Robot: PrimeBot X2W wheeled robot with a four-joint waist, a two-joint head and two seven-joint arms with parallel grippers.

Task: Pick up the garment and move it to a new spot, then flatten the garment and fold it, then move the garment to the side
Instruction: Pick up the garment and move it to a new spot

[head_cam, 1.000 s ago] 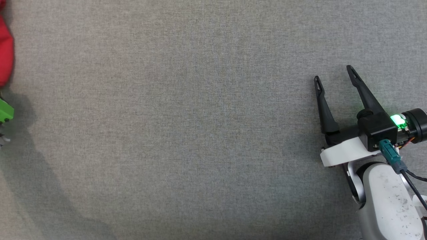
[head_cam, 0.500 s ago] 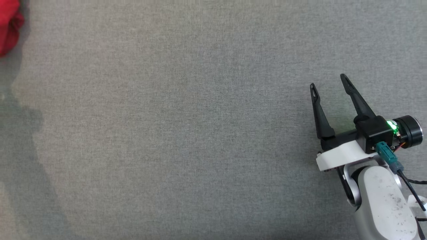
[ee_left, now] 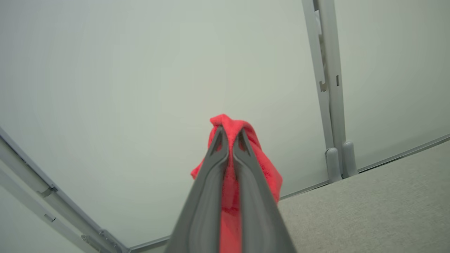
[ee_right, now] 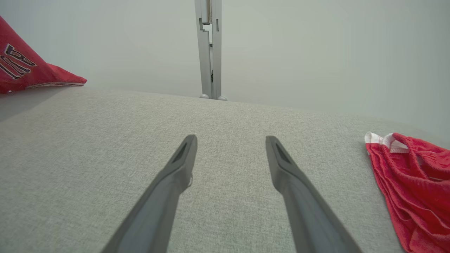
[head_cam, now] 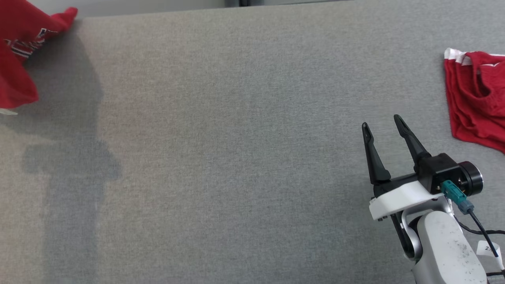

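The red garment is seen at the far left corner of the desk in the head view. Lettering is shown on its bunched cloth, and a broad shadow is thrown beside and below it. How it is held is made plain by the left wrist view. There the left gripper is shown with its fingers pressed together on a fold of the red cloth, which bulges past the tips and hangs down between and behind them. From the right wrist view the garment's lettered side and one corner at the desk's far edge are seen. Whether the whole of it is clear of the surface cannot be told.

The right gripper is held over the near right part of the desk. Its fingers are spread wide and nothing is gripped between them.

The desk is covered in plain grey woven cloth. A pale wall is seen behind its far edge, with a grey metal post standing upright against it.

A second red garment, trimmed in white, lies folded at the right edge of the desk, near the right gripper but apart from it.
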